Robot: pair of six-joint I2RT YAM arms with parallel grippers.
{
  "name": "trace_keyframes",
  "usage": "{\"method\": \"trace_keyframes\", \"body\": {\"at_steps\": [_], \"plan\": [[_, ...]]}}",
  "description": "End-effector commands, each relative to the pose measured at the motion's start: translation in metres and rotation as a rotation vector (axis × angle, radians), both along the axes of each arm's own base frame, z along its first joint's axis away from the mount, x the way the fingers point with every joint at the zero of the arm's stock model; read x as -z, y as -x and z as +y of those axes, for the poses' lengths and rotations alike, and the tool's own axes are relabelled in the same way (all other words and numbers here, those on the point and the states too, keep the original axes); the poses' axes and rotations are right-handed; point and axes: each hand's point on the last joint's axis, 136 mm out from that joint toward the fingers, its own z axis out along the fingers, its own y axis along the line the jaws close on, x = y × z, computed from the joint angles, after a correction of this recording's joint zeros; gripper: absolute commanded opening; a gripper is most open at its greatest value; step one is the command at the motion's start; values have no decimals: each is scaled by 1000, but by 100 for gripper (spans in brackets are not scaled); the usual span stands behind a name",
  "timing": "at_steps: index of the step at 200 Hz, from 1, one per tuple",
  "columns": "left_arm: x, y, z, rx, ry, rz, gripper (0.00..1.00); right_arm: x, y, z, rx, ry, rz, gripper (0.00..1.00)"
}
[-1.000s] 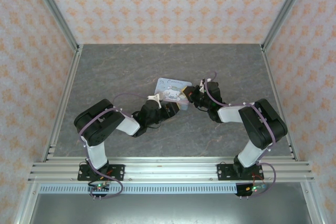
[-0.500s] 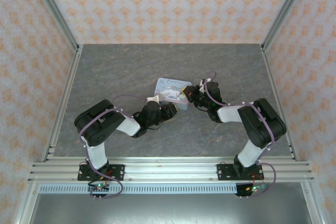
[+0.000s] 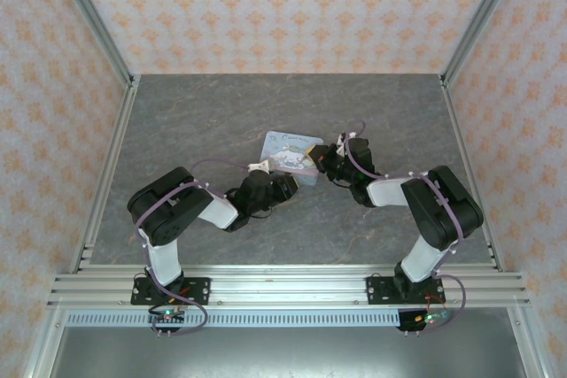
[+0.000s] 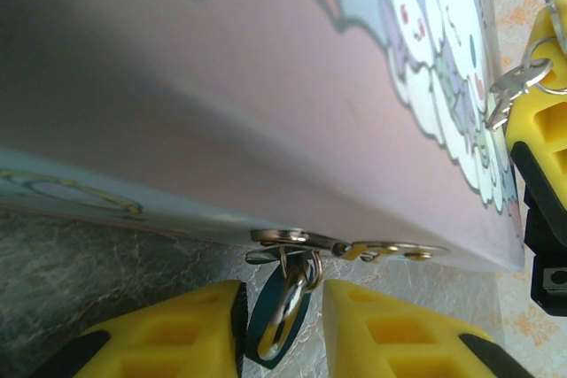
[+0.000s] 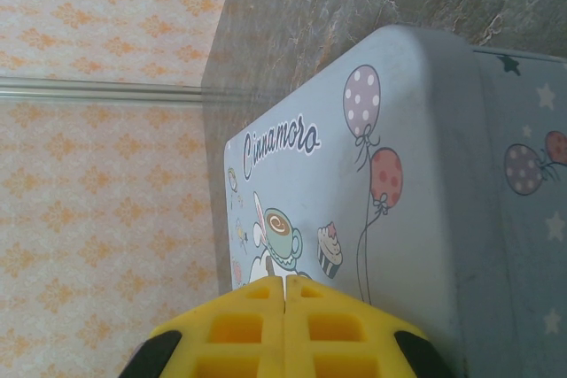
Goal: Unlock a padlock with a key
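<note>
Teal shows between the yellow fingers (image 4: 177,338) of the left end effector (image 4: 282,307). That is the padlock (image 4: 263,343), seen edge-on and hanging by its thin shackle from the metal hasp (image 4: 354,245) on the near side of the pastel box (image 3: 292,146). The box sits about the middle of the desk (image 3: 221,112). One finger pad touches the padlock's body, while a sliver of desk shows on the other side, so I cannot tell whether the grip is truly clamped or only bracketing it.

Over the last second the left arm has shifted only slightly, settling a touch toward the near edge, and the box and the right arm lie where they were. To me that reads as fine positioning, steadying the padlock so its keyhole can be reached.

Further right, at the box's right-hand corner, the key (image 4: 505,95) glints on its little ring against the right end effector (image 5: 284,294). Its fingers are pressed tight together, and I judge them to be pinching the key. The key is well apart from the padlock, so insertion is not yet begun, and the padlock looks locked through the hasp.
</note>
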Motion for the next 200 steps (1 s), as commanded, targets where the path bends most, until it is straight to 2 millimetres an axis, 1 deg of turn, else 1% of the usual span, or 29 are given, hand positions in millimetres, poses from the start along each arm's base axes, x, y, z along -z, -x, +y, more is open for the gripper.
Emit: {"method": "trace_keyframes", "body": {"at_steps": [1, 32, 53, 70, 87, 115, 140, 158, 175, 200], "plan": [[26, 6, 5, -2, -79, 59, 26, 8, 0, -3, 9, 11, 17, 0], [27, 6, 4, 3, -90, 68, 19, 3, 0, -4, 5, 9, 8, 0], [27, 6, 4, 5, -96, 69, 16, -3, 0, -5, -1, 9, -2, 0], [27, 7, 5, 7, -99, 75, 11, -8, 2, -5, -9, 9, -10, 0], [26, 8, 4, 15, -102, 85, 0, -18, 4, -3, -26, 0, -24, 0], [18, 10, 2, 39, -87, 100, 0, -41, 13, 0, -65, -24, -54, 0], [8, 9, 5, 46, -61, 112, 0, -60, 33, 4, -110, -38, -77, 0], [1, 6, 7, 47, -22, 121, 0, -62, 53, 7, -143, -32, -81, 0], [-8, 3, 7, 64, 18, 121, 0, -57, 74, 9, -164, -27, -75, 0], [-24, 4, -1, 135, 71, 115, 0, -37, 101, 7, -154, -11, -47, 0]]}}
